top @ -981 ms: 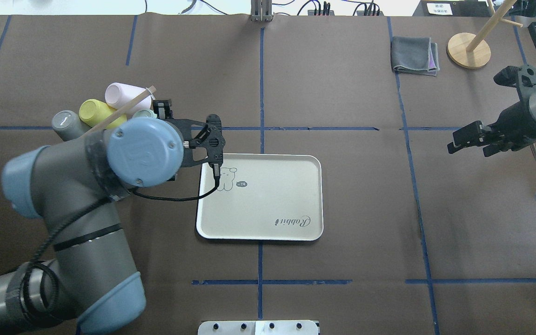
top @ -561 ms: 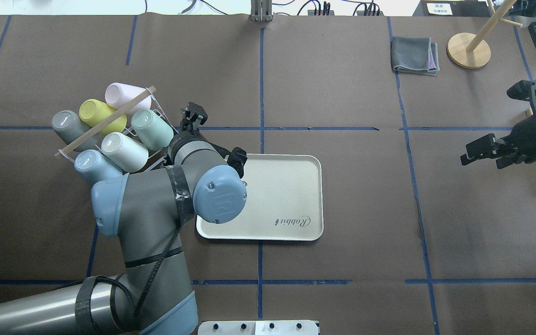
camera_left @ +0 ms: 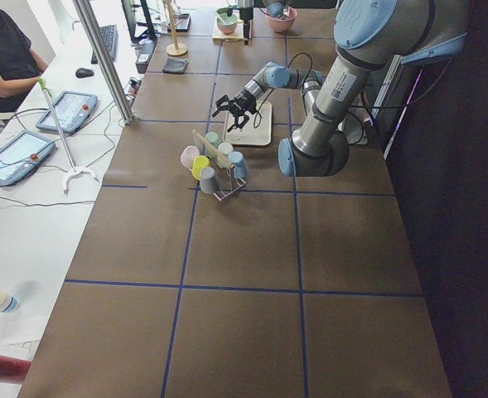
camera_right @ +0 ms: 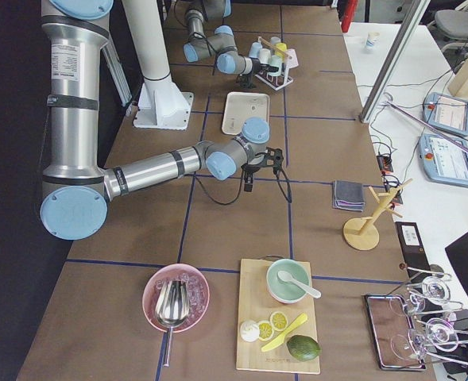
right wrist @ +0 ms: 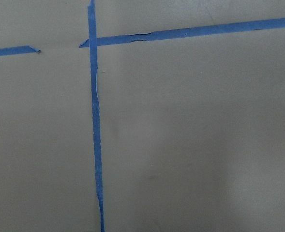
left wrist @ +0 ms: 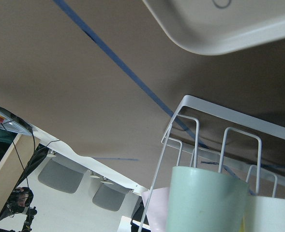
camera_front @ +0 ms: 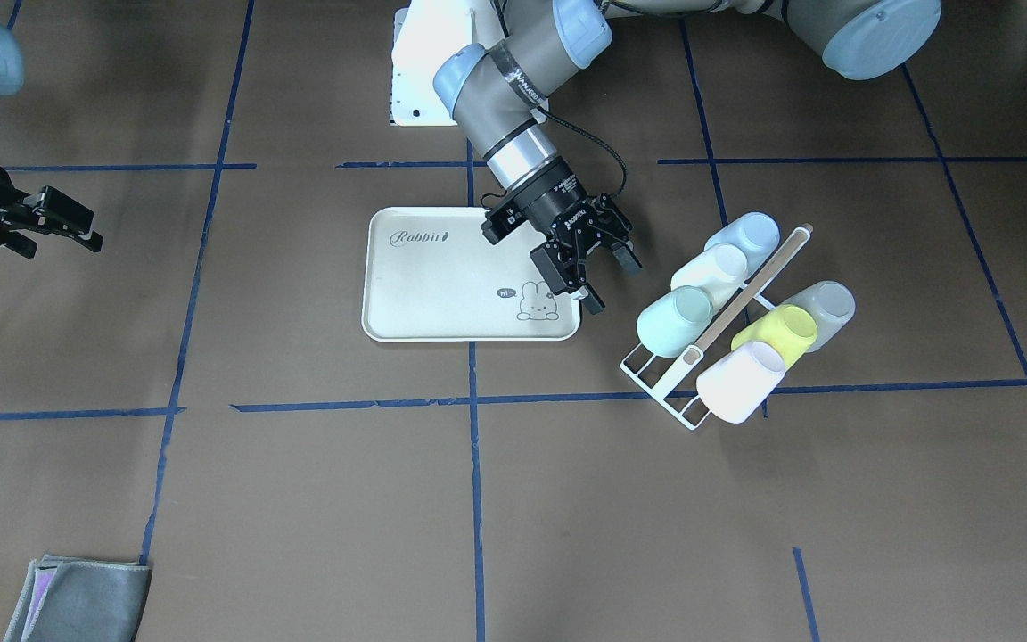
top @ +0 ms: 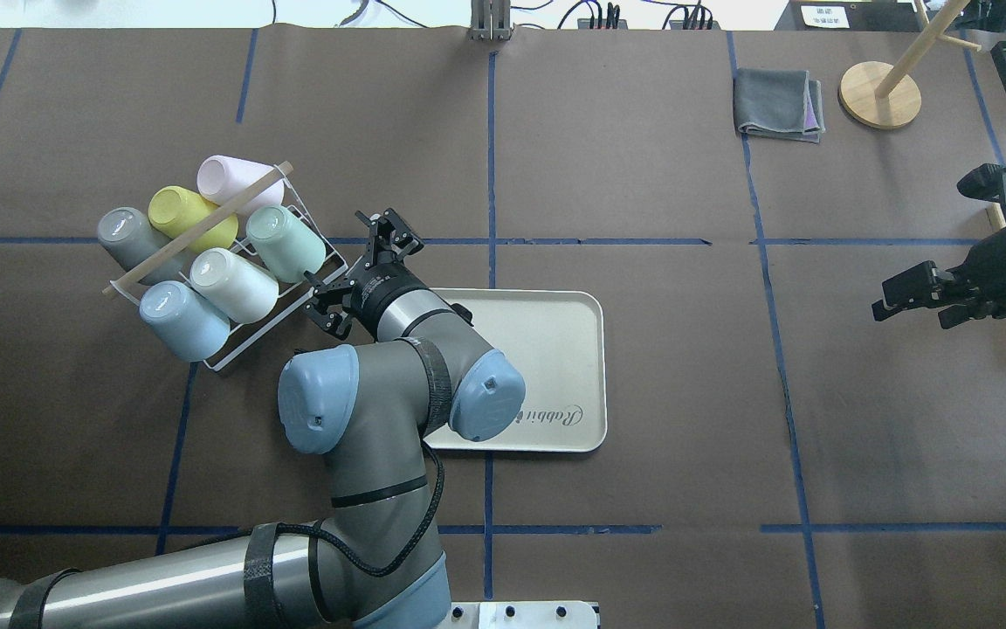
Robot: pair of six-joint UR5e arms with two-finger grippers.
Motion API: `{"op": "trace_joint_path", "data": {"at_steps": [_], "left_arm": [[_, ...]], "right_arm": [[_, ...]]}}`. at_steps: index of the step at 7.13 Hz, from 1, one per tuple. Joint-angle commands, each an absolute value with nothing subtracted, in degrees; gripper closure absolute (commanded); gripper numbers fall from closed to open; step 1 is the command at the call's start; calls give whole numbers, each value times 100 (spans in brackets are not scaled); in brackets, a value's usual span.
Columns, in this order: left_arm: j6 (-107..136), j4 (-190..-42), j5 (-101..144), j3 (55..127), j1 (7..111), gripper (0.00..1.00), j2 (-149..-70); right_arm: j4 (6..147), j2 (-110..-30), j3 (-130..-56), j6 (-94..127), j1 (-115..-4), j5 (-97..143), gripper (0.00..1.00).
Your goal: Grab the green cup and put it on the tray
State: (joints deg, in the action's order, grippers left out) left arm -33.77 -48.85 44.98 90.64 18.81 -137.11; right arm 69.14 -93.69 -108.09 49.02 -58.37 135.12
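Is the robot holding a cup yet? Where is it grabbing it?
No, nothing is held. The left gripper is open beside the green cup, which sits on the rack, not touching it. The right gripper is empty too.

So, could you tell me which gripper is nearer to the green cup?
Left. The left gripper is close beside the green cup, on its tray side; the right gripper is far off, beyond the tray's other side.
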Motion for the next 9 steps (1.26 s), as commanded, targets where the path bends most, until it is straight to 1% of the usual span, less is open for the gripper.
{"op": "trace_joint_path", "data": {"at_steps": [1,2,3,9], "left_arm": [[-3349,-4588,4246,9009,1846,0,-13553],[-3340,-4597,4080,8713,1837,0,-13553],[-3340,-4571,4009,8640,1828,0,-13553],[-3252,-4623,3647,8552,1802,0,-13395]], "right_arm": [[6917,-9378,-10784,4922,-5836,13579,1],[6917,-9387,-10793,4939,-5845,13623,1],[6908,-9465,-10802,4913,-5853,13719,1],[6917,-9501,-10802,4913,-5941,13798,1]]}}
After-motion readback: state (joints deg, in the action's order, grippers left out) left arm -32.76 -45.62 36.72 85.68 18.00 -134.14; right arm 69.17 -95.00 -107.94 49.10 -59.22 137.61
